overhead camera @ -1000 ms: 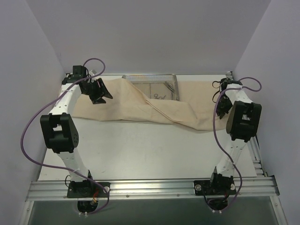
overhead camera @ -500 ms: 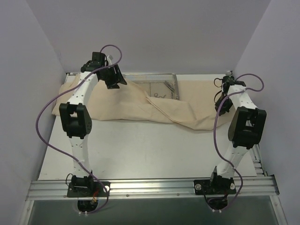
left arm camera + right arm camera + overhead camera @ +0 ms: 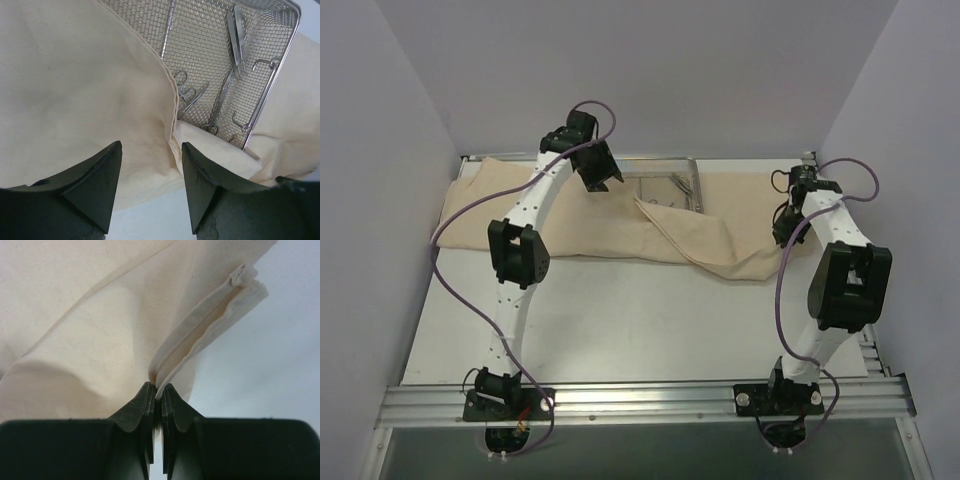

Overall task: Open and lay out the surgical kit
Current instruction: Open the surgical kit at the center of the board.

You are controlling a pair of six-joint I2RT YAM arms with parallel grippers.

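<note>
We saw cloth plain beige; tray silver wire mesh; instruments silver; arms white, black joints; cables purple; table white.

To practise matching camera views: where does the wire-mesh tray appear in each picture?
Top external: wire-mesh tray at upper centre, its near part under the cloth wrap.
Left wrist: upper right, with instruments lying inside.
Right wrist: not in view.
Shared landmark: the beige cloth wrap, seen in all three.
</note>
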